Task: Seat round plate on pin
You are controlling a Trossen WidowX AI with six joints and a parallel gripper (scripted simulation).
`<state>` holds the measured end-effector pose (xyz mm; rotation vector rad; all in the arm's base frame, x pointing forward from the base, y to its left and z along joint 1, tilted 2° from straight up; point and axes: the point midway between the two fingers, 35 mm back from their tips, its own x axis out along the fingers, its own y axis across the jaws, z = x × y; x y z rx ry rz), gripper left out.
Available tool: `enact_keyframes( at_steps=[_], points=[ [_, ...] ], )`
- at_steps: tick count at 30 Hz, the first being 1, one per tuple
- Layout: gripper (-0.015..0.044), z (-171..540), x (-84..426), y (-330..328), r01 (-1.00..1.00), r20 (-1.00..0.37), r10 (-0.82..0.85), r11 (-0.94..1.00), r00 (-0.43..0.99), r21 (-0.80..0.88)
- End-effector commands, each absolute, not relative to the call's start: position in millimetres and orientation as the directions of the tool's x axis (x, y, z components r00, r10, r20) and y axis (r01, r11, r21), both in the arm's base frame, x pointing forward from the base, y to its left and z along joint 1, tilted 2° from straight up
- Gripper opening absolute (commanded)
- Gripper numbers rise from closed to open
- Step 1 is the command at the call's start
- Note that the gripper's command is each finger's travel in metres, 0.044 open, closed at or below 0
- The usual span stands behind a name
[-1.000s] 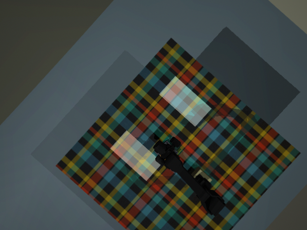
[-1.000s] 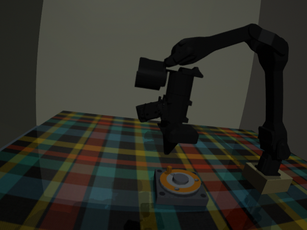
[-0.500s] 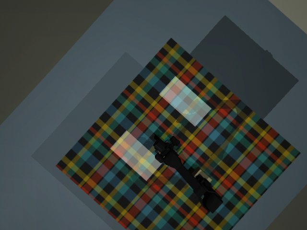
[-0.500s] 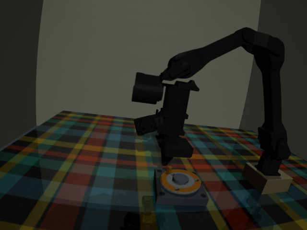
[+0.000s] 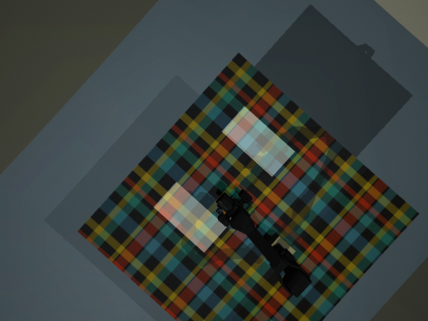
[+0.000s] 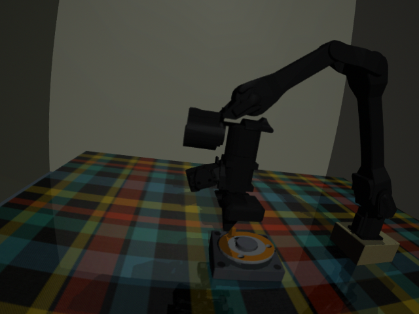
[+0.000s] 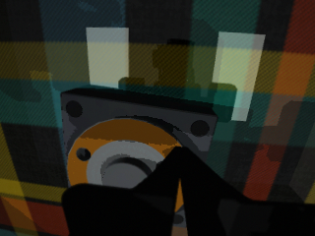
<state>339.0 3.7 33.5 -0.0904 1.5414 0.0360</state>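
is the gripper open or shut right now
Shut, holding nothing: in the wrist view the gripper has its two dark fingers meeting at one point above the orange plate.

Arm [image 6: 297,70] was matte black throughout, built of long rounded links with bulky joint housings. Boxy black wrist block carried a cylindrical side module. Tool [image 6: 229,226] ended in tapered black fingers. Base stood on a pale tan block [image 6: 378,251].
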Motion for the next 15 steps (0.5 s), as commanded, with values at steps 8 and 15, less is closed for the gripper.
enact_keyframes(
  at_steps=[8, 15],
  points=[
    [0.0000, 31, 326, -6, -0.083, -0.999, -0.032, 0.996, 0.024, -0.034],
    [0.0000, 31, 321, -8, -0.083, -0.999, -0.032, 0.996, 0.024, -0.034]
  ],
)
